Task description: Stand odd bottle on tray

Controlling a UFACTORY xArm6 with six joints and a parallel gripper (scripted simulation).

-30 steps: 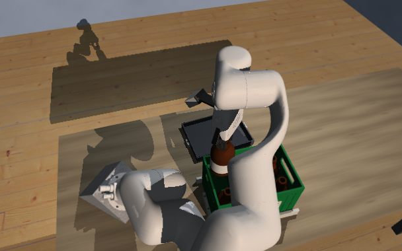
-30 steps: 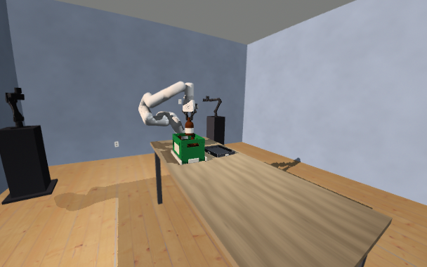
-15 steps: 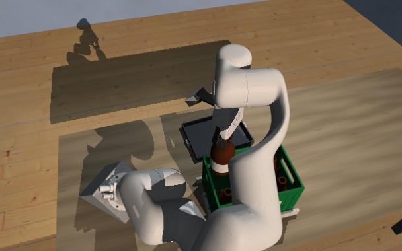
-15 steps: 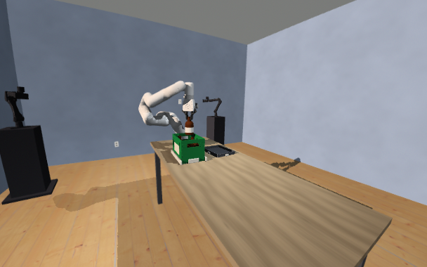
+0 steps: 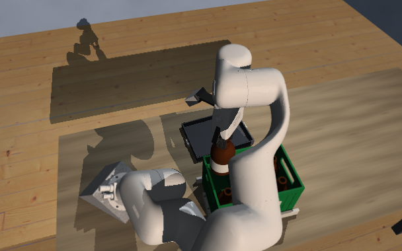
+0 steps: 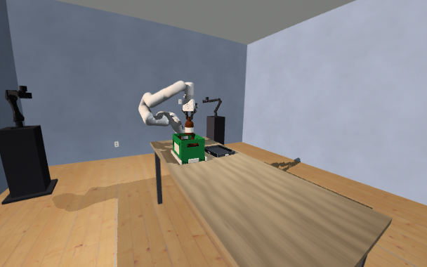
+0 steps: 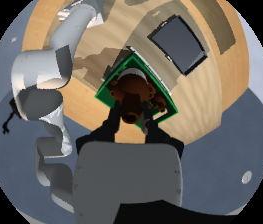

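My gripper (image 5: 221, 142) (image 6: 189, 117) (image 7: 131, 107) is shut on the neck of a brown bottle (image 5: 223, 152) (image 6: 189, 124) (image 7: 132, 90) with a white label. The bottle hangs upright over the green crate (image 5: 289, 200) (image 6: 187, 155) (image 7: 102, 94), its label above the crate's rim in the exterior view and its base near rim level. Other brown bottles (image 5: 281, 182) (image 7: 160, 104) stand in the crate, partly hidden by my arm and the held bottle. The black tray (image 5: 196, 139) (image 6: 219, 151) (image 7: 179, 45) lies beside the crate with nothing seen on it. Neck thicknesses cannot be compared here.
The crate sits between pale strips (image 5: 290, 213) (image 6: 194, 161) on the wooden table (image 5: 348, 132) (image 6: 275, 197). The tray is close to one crate side. My arm's upper links (image 5: 256, 172) pass over the crate. Two black pedestals (image 6: 22, 161) (image 6: 215, 129) with small arms stand away from the table.
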